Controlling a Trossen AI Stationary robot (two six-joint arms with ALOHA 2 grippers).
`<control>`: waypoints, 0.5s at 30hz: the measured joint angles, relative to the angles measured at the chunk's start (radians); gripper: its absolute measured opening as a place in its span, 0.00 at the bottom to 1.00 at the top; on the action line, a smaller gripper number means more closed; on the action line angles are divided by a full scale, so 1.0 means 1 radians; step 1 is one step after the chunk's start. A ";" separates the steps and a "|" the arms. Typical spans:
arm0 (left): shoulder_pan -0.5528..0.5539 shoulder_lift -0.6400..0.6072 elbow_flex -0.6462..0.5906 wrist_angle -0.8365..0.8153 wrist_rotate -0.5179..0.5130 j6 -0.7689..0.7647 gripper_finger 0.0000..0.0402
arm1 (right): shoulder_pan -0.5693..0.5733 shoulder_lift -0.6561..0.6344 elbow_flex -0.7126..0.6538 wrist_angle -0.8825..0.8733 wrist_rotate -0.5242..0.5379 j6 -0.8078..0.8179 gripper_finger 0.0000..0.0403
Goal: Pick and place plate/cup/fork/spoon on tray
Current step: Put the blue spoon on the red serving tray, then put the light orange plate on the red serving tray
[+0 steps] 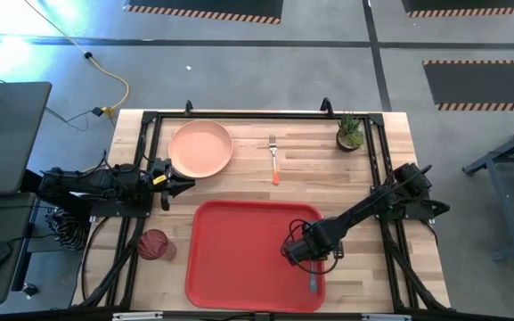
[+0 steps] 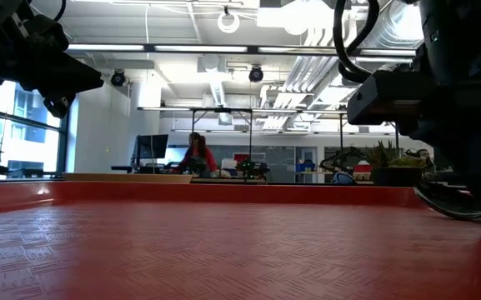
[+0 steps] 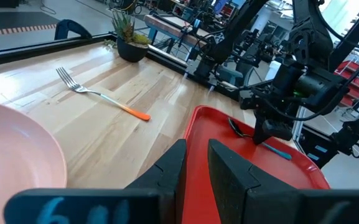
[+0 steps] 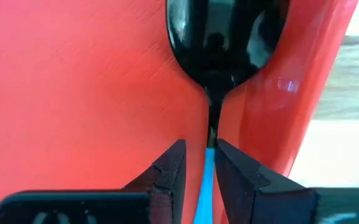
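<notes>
At the near right of the tray [image 1: 239, 259], the right gripper [image 1: 305, 257] stood low over the spoon [image 1: 313, 279], its jaws narrowed on the light-blue handle just behind the neck. The right wrist view showed the handle between the two fingers [image 4: 167, 171] and the dark bowl straight ahead of them, lying on the tray floor beside the right rim. The spoon's long axis ran in line with the jaws, near to far along that rim, handle end toward the near edge. Whether the fingers pressed the handle or merely flanked it could not be settled; they appeared slightly parted around it. In my judgement the next move turned on this alignment: opening and lifting straight up should leave the spoon lying flat. Outside the tray's left rim stood the cup [image 1: 153, 243]. Farther off, the left gripper [image 1: 178, 185] waited at the left, jaws narrowly parted and empty, just beside the plate [image 1: 201, 148], which it was nearer to than the right arm. The fork [image 1: 274, 157] lay beyond the tray's far edge, its axis near to far, tines away.
</notes>
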 joint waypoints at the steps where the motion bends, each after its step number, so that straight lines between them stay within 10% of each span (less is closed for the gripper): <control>1: 0.000 0.000 0.000 0.000 0.000 0.000 0.13 | 0.000 0.000 0.010 -0.003 0.007 0.000 0.19; 15: 0.000 0.000 0.000 0.000 0.000 0.000 0.13 | 0.000 0.000 0.054 -0.049 0.038 0.023 0.19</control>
